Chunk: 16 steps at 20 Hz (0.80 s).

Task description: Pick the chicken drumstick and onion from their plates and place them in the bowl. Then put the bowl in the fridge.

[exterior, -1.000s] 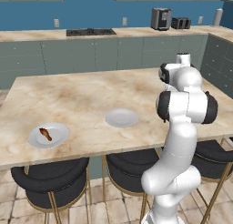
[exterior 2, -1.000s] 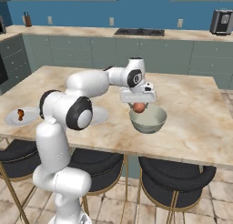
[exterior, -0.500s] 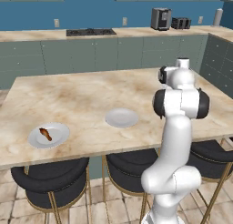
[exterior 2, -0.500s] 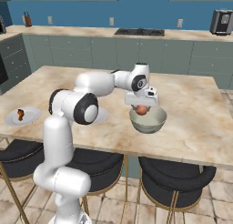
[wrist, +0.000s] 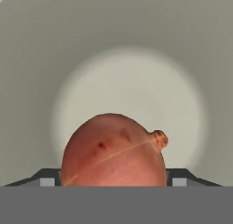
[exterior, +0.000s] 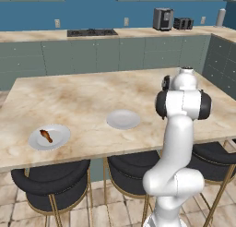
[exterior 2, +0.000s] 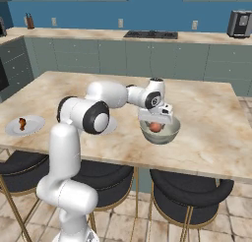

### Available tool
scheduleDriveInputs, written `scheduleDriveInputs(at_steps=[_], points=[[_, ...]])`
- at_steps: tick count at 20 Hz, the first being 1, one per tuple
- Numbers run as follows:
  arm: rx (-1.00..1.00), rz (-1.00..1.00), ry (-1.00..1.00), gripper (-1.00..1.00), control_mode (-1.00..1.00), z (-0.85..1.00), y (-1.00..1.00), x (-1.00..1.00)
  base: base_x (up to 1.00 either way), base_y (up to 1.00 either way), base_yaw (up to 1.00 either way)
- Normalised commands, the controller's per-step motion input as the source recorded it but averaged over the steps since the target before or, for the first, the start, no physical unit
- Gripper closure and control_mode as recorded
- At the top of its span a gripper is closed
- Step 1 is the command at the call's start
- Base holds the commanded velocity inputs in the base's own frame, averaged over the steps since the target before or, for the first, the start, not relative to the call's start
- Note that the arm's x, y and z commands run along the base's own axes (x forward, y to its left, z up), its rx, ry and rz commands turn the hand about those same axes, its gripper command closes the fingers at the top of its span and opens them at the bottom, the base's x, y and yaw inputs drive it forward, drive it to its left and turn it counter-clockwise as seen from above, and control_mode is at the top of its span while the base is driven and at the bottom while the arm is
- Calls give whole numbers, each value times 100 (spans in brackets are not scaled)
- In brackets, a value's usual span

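Note:
My gripper (exterior 2: 156,120) hangs just over the cream bowl (exterior 2: 171,134), shut on the round orange-brown onion (exterior 2: 155,127), which sits low inside the bowl's rim. In the hand view the onion (wrist: 113,150) fills the gap between the fingertips of the gripper (wrist: 112,182), with the bowl's pale inside (wrist: 132,68) right below it. The chicken drumstick (exterior: 45,135) lies on the left plate (exterior: 62,133) near the counter's front edge. From the right base view the drumstick (exterior 2: 22,123) shows on that same plate (exterior 2: 35,121). A second plate (exterior: 123,119) is bare.
The marble island counter (exterior 2: 211,113) has dark round stools (exterior 2: 189,189) tucked along its near side. Cabinets, a cooktop (exterior: 91,32) and a coffee machine (exterior: 162,19) line the back wall, far from the arm.
The arm has carried the onion a little to the right and down, from above the bowl's near rim into the bowl. The drumstick and plates have not moved.

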Motion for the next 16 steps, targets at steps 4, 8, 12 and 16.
scheduleDriveInputs(at_steps=[4,8,12,16], points=[[0,-6,-8,100,-100,-33,-7,-15,0,0,0],[0,-4,-8,100,-100,-17,-5,0,0,0,0],[0,0,-2,-100,-100,7,-2,1,0,0,0],[0,0,0,-100,-100,25,-5,0,0,0,0]])
